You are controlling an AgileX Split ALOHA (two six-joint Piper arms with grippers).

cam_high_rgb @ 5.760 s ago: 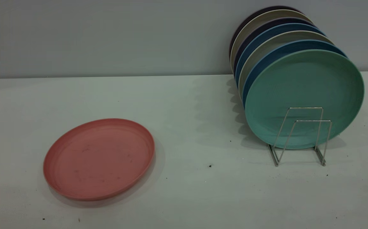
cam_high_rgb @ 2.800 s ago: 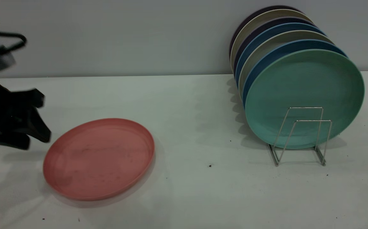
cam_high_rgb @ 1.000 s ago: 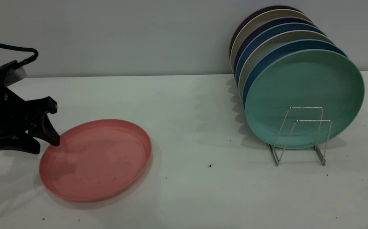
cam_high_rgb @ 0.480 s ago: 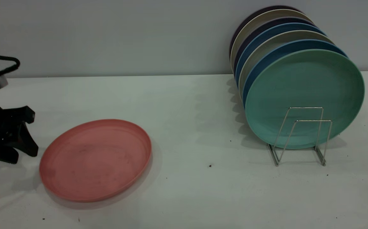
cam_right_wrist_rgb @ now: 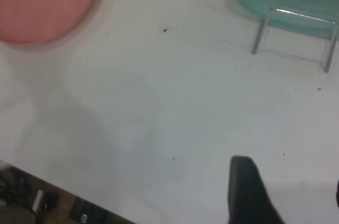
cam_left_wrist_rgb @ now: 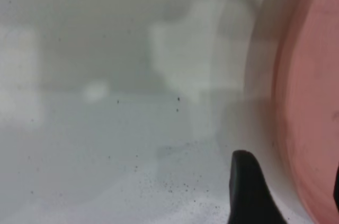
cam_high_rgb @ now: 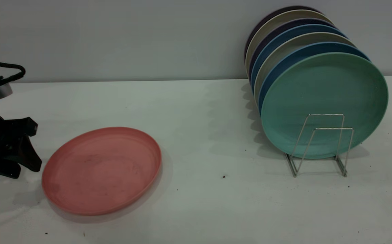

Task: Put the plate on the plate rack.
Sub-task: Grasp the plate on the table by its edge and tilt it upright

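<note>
Left tool low beside the plate, fingers spread wide, gripping nothing. Plate flat on the tabletop, well apart from the plate rack. Probably light, stiff, slick plastic; best pinched across the raised rim.

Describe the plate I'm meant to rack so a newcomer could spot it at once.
Start at the upright row of plates in the plate rack at the table's right side, then look far left. The plate lies flat there, alone, just beside the left gripper. It is the only salmon-pink one; the racked ones are teal, blue, beige and dark.
</note>
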